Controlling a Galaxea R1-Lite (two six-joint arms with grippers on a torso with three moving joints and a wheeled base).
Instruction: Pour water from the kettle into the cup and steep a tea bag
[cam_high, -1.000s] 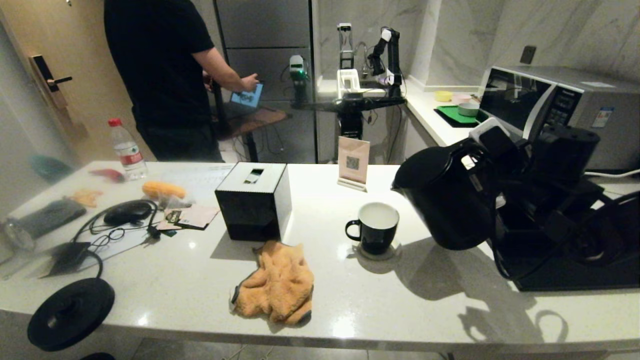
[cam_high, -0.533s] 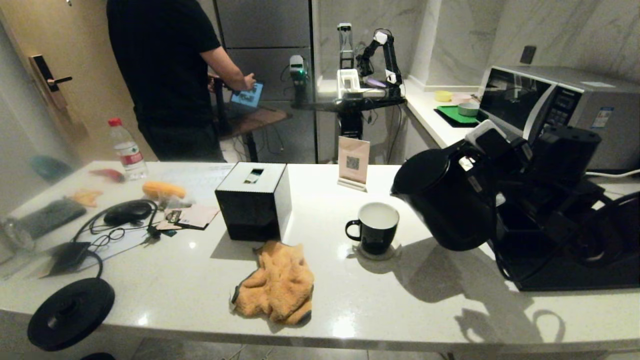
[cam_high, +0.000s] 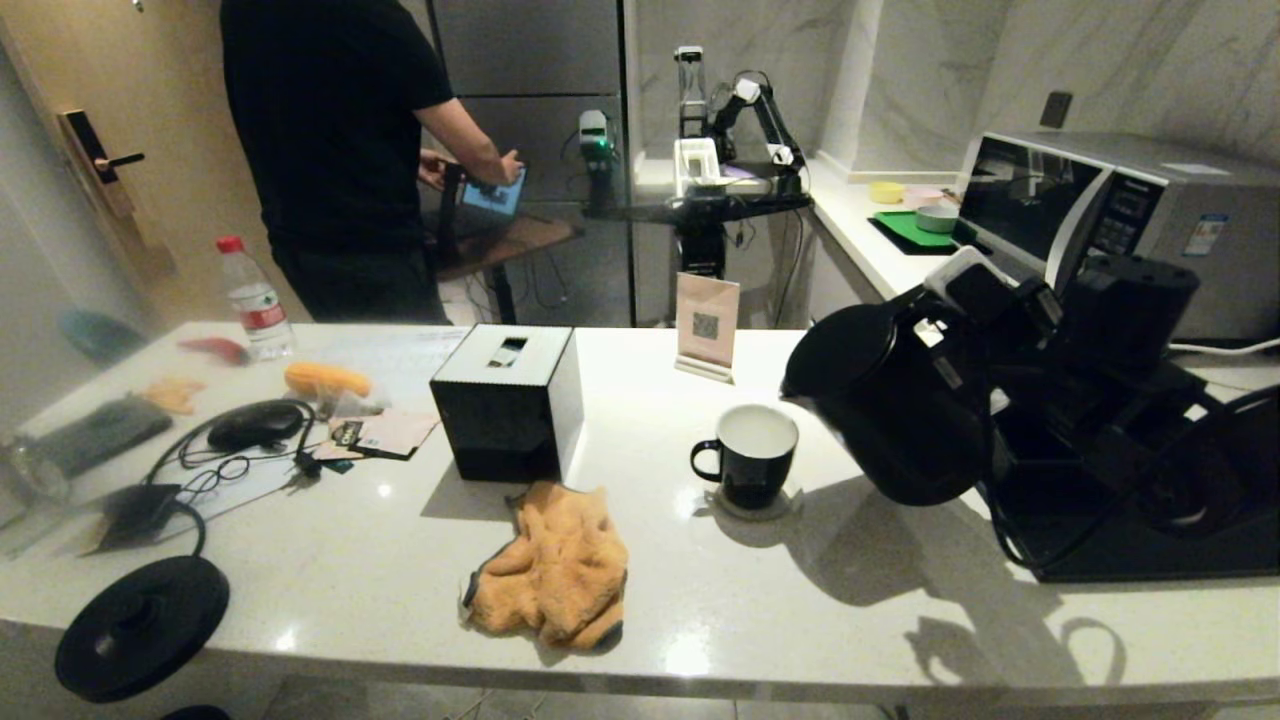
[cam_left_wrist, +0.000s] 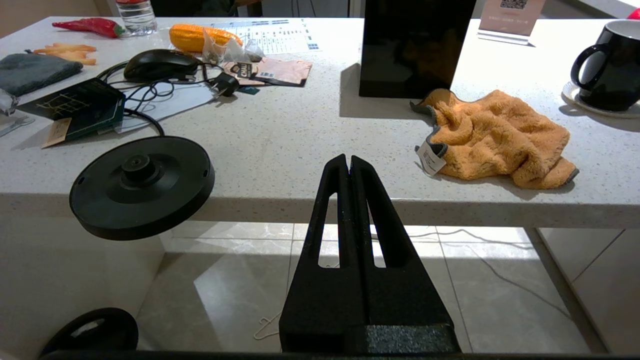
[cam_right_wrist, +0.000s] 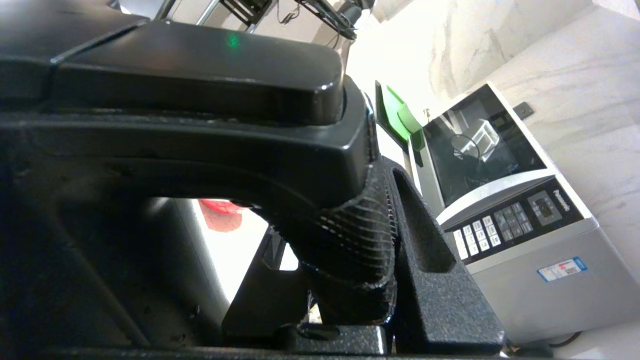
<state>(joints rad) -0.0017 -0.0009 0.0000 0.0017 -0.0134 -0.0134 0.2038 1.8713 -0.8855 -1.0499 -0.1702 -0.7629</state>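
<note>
The black kettle (cam_high: 890, 400) hangs above the counter, tipped with its spout toward the cup (cam_high: 750, 455). My right gripper (cam_high: 985, 295) is shut on the kettle's ribbed handle (cam_right_wrist: 350, 240), with a finger (cam_right_wrist: 430, 235) on each side. The black cup has a white inside and stands on a coaster, just left of and below the spout. No stream of water shows. A pale tea bag (cam_left_wrist: 220, 49) lies by the orange corn at the far left. My left gripper (cam_left_wrist: 348, 159) is shut and empty, higher than the counter, by its front edge.
A black tissue box (cam_high: 508, 400) and an orange cloth (cam_high: 555, 565) lie left of the cup. The round kettle base (cam_high: 140, 625) overhangs the front left edge. A card stand (cam_high: 707, 325) is behind the cup, a microwave (cam_high: 1120, 210) at the right. A person stands behind the counter.
The kettle has tipped a little further forward, its spout dropping slightly toward the cup. The left gripper has not moved.
</note>
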